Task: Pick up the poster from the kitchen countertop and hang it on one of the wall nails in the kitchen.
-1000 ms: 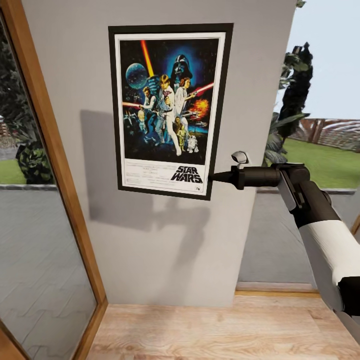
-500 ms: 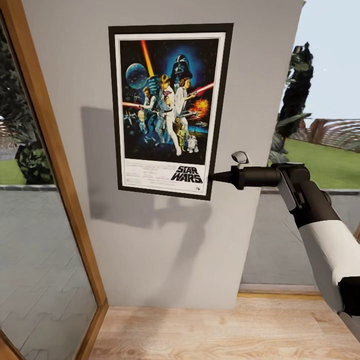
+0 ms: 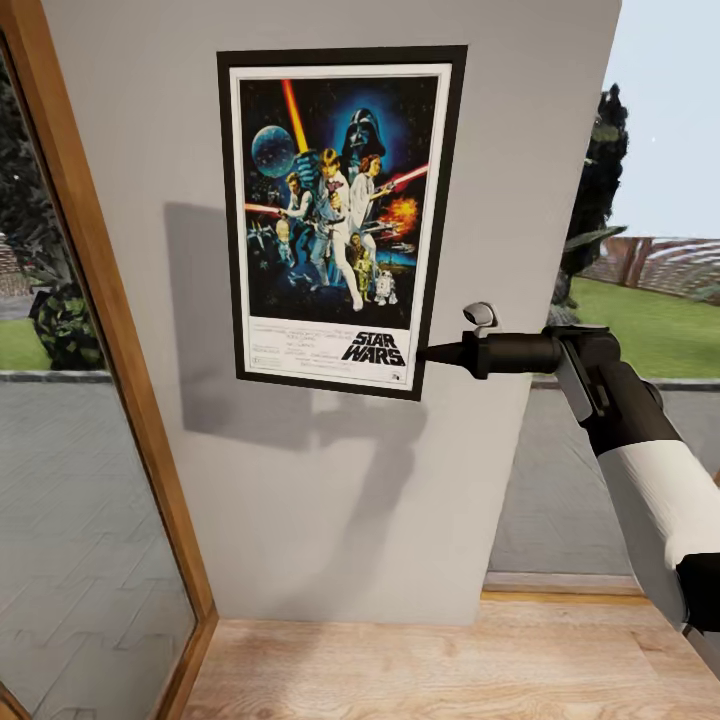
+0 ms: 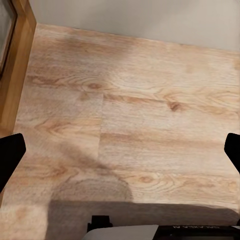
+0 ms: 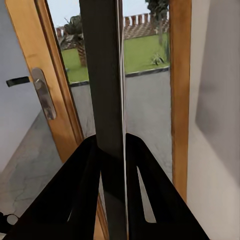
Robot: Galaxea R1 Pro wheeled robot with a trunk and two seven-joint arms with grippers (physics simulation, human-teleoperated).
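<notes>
Right pincer [image 3: 428, 353] pinching the lower right edge of the poster [image 3: 335, 215], held upright in front of the grey wall [image 3: 330, 490] between glass doors; left pincer [image 4: 120, 150] spread wide above the wooden floor [image 4: 150, 115].

We see the poster [image 3: 338, 220] held in front of the wall [image 3: 330, 480], but no nail can be made out; the right gripper still holds it up. At four o'clock the right gripper [image 3: 428, 353] meets the frame's edge, its fingertips too small to separate. In the left wrist view, the left gripper's [image 4: 120, 150] dark fingertips [image 4: 10, 155] poke in at the edges.
</notes>
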